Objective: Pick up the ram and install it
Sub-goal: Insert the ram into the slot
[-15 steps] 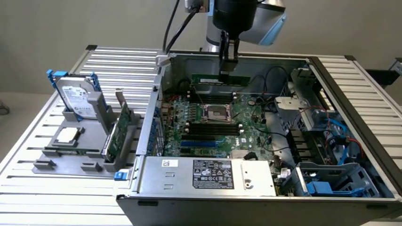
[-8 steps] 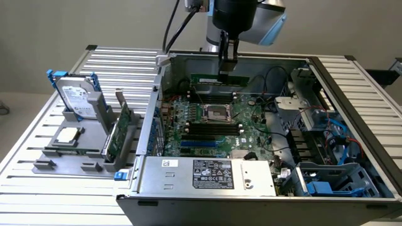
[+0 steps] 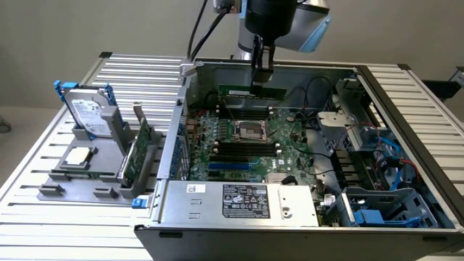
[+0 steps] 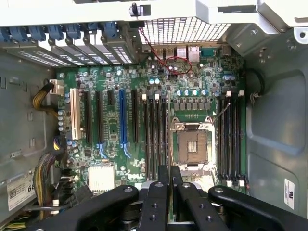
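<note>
Clamped in the narrowly closed gripper (image 3: 260, 77) by its top edge: the ram (image 3: 251, 91), hanging level and edge-down above the motherboard (image 3: 290, 142), over the far side beyond the CPU socket (image 3: 251, 130), clear of the board. Well away from the motherboard, outside the case (image 3: 290, 239), on a grey stand (image 3: 73, 187): hard drive (image 3: 88, 114) and expansion card (image 3: 138, 155).
</note>
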Action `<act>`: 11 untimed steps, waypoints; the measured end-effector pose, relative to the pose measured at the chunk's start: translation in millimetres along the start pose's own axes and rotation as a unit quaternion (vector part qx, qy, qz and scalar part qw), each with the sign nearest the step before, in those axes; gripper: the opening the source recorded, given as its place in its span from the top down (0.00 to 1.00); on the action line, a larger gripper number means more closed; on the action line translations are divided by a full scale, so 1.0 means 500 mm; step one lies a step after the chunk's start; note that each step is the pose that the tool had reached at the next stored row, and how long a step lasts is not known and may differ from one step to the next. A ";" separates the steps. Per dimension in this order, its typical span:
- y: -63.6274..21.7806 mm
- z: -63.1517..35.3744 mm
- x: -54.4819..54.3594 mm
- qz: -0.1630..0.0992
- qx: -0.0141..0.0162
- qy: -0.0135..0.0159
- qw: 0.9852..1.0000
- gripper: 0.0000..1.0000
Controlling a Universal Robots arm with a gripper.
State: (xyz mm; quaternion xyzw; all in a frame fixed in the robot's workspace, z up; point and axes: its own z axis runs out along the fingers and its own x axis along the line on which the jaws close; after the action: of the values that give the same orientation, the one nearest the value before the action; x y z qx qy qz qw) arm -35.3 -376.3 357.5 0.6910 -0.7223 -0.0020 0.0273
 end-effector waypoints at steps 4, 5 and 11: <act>0.000 0.007 0.003 -0.001 0.001 -0.003 1.000 0.87; -0.001 0.010 0.005 -0.002 0.002 -0.004 1.000 0.87; -0.002 0.025 0.018 -0.010 0.004 -0.007 1.000 0.87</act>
State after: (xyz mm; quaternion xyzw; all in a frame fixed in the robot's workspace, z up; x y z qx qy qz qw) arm -35.3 -385.6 345.3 0.6980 -0.7159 -0.0044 0.0189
